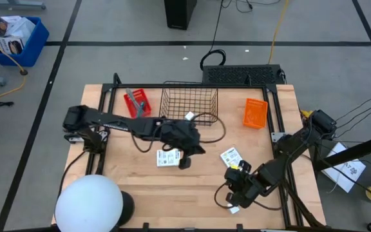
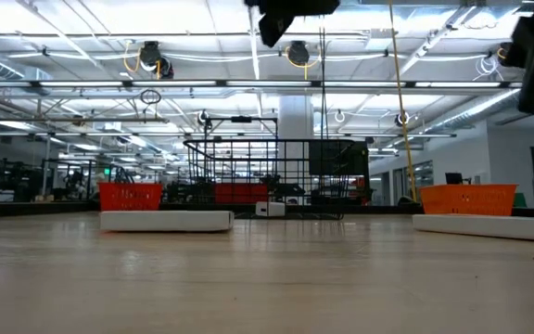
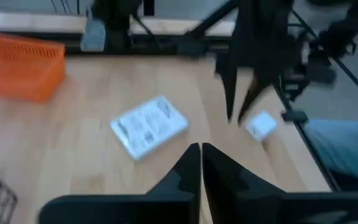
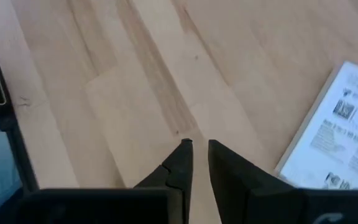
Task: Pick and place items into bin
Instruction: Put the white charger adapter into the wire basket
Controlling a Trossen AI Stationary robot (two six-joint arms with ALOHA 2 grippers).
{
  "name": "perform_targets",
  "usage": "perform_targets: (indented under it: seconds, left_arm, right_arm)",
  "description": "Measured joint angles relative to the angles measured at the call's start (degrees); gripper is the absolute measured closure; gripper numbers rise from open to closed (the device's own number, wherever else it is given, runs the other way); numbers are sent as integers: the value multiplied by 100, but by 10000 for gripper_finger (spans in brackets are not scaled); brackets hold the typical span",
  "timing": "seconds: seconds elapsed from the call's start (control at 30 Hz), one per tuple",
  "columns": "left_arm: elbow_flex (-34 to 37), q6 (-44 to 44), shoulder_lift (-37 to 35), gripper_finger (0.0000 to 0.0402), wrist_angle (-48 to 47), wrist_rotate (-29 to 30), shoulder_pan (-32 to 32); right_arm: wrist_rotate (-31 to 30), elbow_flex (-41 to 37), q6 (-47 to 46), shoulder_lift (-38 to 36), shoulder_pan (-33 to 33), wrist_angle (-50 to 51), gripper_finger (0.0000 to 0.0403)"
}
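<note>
Two flat white printed packets lie flat on the wooden table: one (image 1: 167, 158) (image 2: 165, 220) beside my left gripper (image 1: 189, 156), the other (image 1: 232, 156) (image 3: 149, 127) (image 4: 334, 143) farther right. My left gripper (image 3: 201, 155) hovers above the table, shut and empty. My right gripper (image 4: 199, 149) (image 1: 235, 193) slants down over bare wood near the front right, its fingers a narrow gap apart with nothing between them. A tiny white cube (image 3: 261, 124) (image 1: 232, 209) lies on the table close by it. Another small white piece (image 1: 189, 116) rests in the wire basket.
A black wire basket (image 1: 189, 103) stands at the far middle, a red bin (image 1: 137, 102) to its left with a grey thing inside, an orange bin (image 1: 256, 113) to its right. A white dome (image 1: 89, 203) sits at the near left corner. Dark frame rails (image 1: 277, 122) edge the table.
</note>
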State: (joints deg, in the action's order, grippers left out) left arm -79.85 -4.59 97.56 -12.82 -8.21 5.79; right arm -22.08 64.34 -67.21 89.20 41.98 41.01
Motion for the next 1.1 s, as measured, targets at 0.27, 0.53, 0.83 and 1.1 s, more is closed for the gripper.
perform_targets:
  seconds: [0.27,0.53,0.83,1.1]
  left_arm:
    - [2195,20,-1201,397,2324,-91,229]
    - [3311,35,-1895,372,3204,-90,539]
    - [3650,-8,-1884,371,3344,-89,870]
    - [3676,-63,-1886,371,3436,-21,1086]
  right_arm:
    - [755,0,-737,-44,80,189,399]
    - [1480,0,-1782,-170,-24,171,402]
    - [1472,0,-3282,-170,115,-461,381]
    - [1001,-147,-3547,-139,152,-920,284]
